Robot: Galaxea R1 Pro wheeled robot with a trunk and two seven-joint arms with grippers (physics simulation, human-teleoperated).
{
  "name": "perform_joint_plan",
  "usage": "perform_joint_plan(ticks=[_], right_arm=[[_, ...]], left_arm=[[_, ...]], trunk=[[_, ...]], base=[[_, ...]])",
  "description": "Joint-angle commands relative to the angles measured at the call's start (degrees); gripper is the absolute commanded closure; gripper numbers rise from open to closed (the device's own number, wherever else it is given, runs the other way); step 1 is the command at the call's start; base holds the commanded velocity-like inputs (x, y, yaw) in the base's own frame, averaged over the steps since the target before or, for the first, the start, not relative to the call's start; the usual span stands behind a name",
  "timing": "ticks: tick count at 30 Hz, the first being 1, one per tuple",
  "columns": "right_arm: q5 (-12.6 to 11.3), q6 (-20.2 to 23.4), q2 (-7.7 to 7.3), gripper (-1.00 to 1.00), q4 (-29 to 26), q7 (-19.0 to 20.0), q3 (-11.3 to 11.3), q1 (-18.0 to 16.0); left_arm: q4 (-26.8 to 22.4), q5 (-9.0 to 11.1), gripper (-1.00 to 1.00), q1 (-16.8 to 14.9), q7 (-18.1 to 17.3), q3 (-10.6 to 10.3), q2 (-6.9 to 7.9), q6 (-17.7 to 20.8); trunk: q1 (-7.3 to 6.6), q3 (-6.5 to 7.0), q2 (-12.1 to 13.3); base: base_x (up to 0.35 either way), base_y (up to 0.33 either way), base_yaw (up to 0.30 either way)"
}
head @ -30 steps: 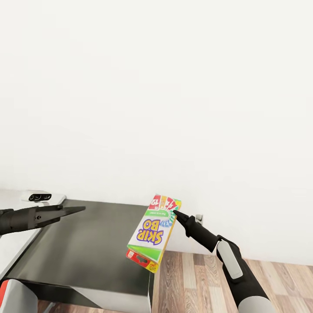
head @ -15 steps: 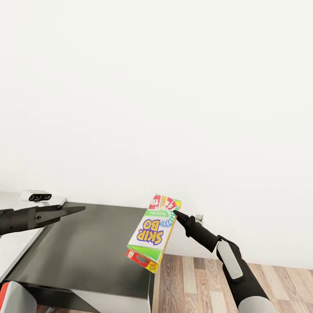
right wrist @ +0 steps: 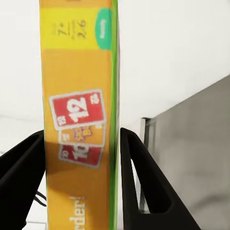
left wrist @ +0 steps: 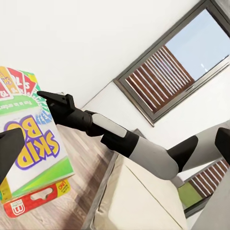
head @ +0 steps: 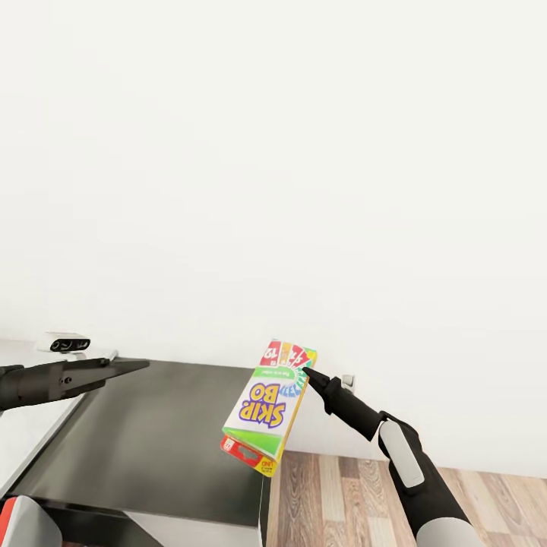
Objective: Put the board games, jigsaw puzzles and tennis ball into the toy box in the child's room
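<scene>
Right gripper pinching board game edge-on — left gripper wide open, empty.

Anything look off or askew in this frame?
Only the white-green-red Skip-Bo board game box: it hangs tilted in mid-air, print upside down, pinched at one end by the right tool, beyond the dark grey table edge. The left tool holds nothing.

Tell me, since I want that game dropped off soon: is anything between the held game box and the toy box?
Can't be judged: the right gripper holds the game box in the air beside the dark table, facing a white wall. No toy box is visible here.
</scene>
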Motion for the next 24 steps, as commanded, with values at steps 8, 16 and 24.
perform_joint_plan(ticks=[8,16,24], right_arm=[[-0.02,0.36,0.09,1.0,-0.07,0.11,-0.18,-0.06],[-0.02,0.36,0.11,1.0,-0.09,0.11,-0.21,-0.06],[-0.02,0.36,0.11,1.0,-0.16,0.11,-0.23,-0.06]], left_arm=[[0.0,-0.01,-1.0,-0.04,-0.21,-0.04,0.03,0.61],[0.0,-0.01,-1.0,-0.04,-0.21,-0.09,0.03,0.61],[0.0,-0.01,-1.0,-0.04,-0.21,-0.09,0.03,0.61]], trunk=[[0.04,0.65,-0.12],[0.04,1.38,-0.12],[0.04,1.55,-0.12]], base=[[0.0,0.0,0.0],[0.0,0.0,0.008],[0.0,0.0,0.015]])
